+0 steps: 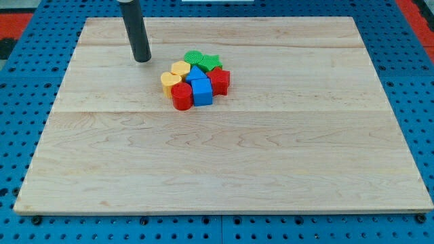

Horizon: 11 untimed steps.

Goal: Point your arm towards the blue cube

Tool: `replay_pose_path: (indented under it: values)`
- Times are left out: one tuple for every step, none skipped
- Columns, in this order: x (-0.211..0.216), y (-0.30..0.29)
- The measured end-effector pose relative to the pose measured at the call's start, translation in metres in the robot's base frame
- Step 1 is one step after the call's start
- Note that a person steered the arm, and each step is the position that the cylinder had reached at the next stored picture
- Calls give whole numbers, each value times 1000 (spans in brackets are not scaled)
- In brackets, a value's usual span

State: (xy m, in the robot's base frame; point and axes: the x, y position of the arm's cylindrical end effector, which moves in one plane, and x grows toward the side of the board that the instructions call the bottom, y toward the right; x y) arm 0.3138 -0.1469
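The blue cube (202, 91) sits at the front of a tight cluster of blocks in the upper middle of the wooden board (224, 169). A blue triangular block (196, 74) lies just behind it. My tip (142, 59) rests on the board to the upper left of the cluster, about two block widths from the nearest yellow block (180, 68). The rod rises from the tip toward the view's top. The tip touches no block.
The cluster also holds a second yellow block (170, 83), a red cylinder (181, 97) left of the cube, a red star-like block (220, 81) on its right, and two green blocks (194, 57) (211, 63) at the back. Blue pegboard surrounds the board.
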Motion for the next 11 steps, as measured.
replay_pose_path:
  values:
    - [0,-9]
    - [0,-19]
    - [0,-22]
    - [28,-16]
    - [46,-15]
    - [100,-13]
    - [168,6]
    - [180,89]
    - [171,143]
    - [124,139]
    - [77,125]
